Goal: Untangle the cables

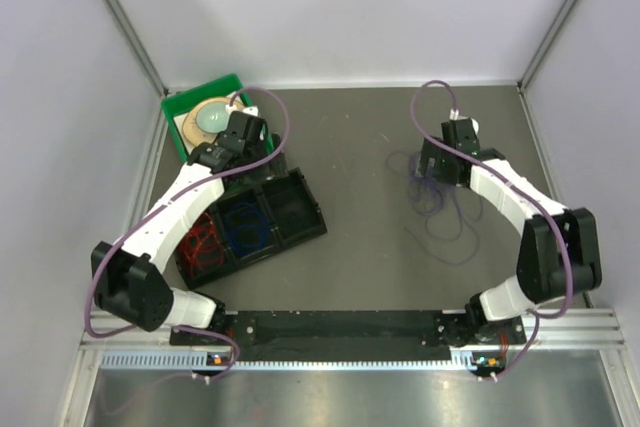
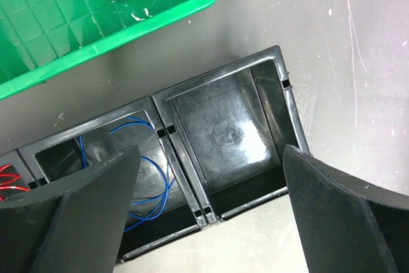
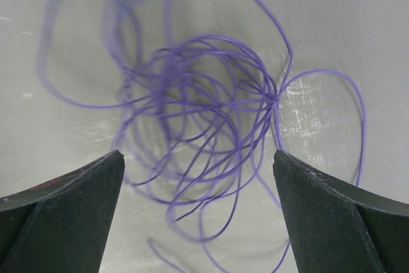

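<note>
A black tray [image 1: 300, 209] of three compartments lies slantwise on the desk [image 1: 370, 247], and it is taken here as the landmark.

The cables are found in three places. A red cable [image 1: 203, 244] is coiled in the tray's end compartment nearest the arm bases. A blue cable [image 1: 245, 230] is looped in the middle compartment. A purple cable [image 3: 204, 113] is spread in loose, overlapping loops on the bare desk, well apart from the tray, on its right side.

The left end effector [image 2: 211, 155] is held above the tray, over the divider between the middle compartment and the far end compartment. Its fingers are spread wide and nothing is gripped between them; the glossy floor of the far compartment is seen below.

The right end effector [image 3: 198, 158] is held over the purple tangle to the right of the tray. Its fingers are likewise spread wide, and the loops are seen lying on the desk beneath the gap, not pinched by either finger.

A green bin [image 1: 200, 97] stands just beyond the tray's far left side, separated from it by a strip of desk.
</note>
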`<state>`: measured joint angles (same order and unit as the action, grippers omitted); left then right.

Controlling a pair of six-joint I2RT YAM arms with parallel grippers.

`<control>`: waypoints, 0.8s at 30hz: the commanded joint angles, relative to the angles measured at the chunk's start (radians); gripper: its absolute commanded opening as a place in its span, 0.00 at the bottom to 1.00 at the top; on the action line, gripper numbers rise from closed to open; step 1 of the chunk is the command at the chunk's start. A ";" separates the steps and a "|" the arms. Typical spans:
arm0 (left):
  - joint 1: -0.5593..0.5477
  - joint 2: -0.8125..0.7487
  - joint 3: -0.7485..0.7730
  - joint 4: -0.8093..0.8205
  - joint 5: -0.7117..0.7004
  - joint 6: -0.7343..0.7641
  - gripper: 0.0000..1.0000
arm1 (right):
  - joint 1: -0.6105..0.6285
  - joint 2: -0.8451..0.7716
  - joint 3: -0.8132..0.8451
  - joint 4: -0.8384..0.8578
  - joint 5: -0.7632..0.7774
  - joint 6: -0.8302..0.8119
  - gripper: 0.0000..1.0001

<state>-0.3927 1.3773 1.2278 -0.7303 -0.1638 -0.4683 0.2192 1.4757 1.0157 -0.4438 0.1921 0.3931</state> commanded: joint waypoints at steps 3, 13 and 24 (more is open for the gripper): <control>-0.011 -0.003 -0.001 0.058 0.017 0.010 0.99 | -0.021 0.168 0.087 0.073 -0.045 0.023 0.99; -0.014 -0.041 -0.044 0.040 -0.008 0.031 0.99 | -0.023 0.370 0.147 0.211 -0.094 0.050 0.44; 0.008 -0.058 -0.005 0.032 -0.158 0.062 0.99 | -0.023 0.077 0.113 0.258 -0.350 0.050 0.00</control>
<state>-0.4015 1.3613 1.1839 -0.7151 -0.2474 -0.4332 0.1997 1.7496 1.1065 -0.2497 -0.0231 0.4377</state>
